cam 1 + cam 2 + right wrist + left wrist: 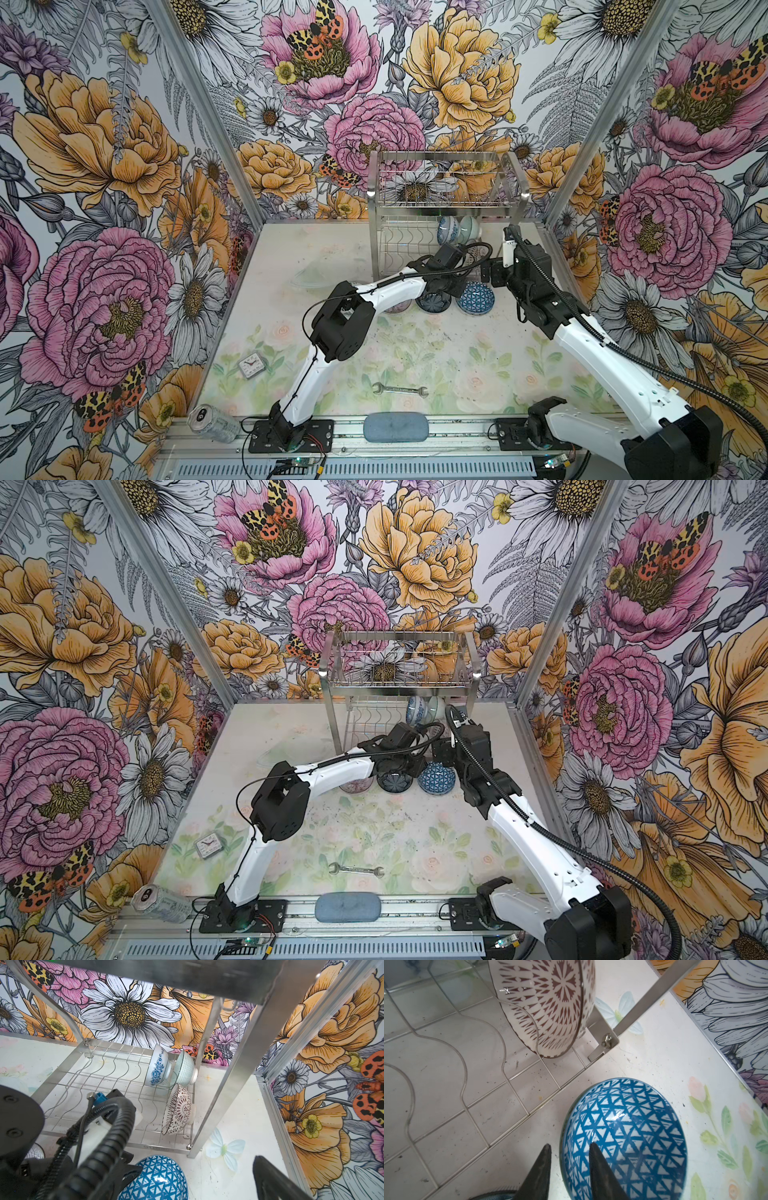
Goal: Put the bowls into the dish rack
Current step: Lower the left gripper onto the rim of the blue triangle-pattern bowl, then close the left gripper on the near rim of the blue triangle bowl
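Left hand (570, 1144), nearer, fingers parted astride the near rim of the blue triangle-patterned bowl (633, 1136), one inside, one outside, not yet pinching; bowl on bench (654, 1059) just before dish rack (604, 1043) right front leg; right hand (508, 239) wide open, empty, beyond.

White-shelled arms (299, 382), black joints (340, 328) — ribbed black cables (122, 1118), black bases (291, 434).
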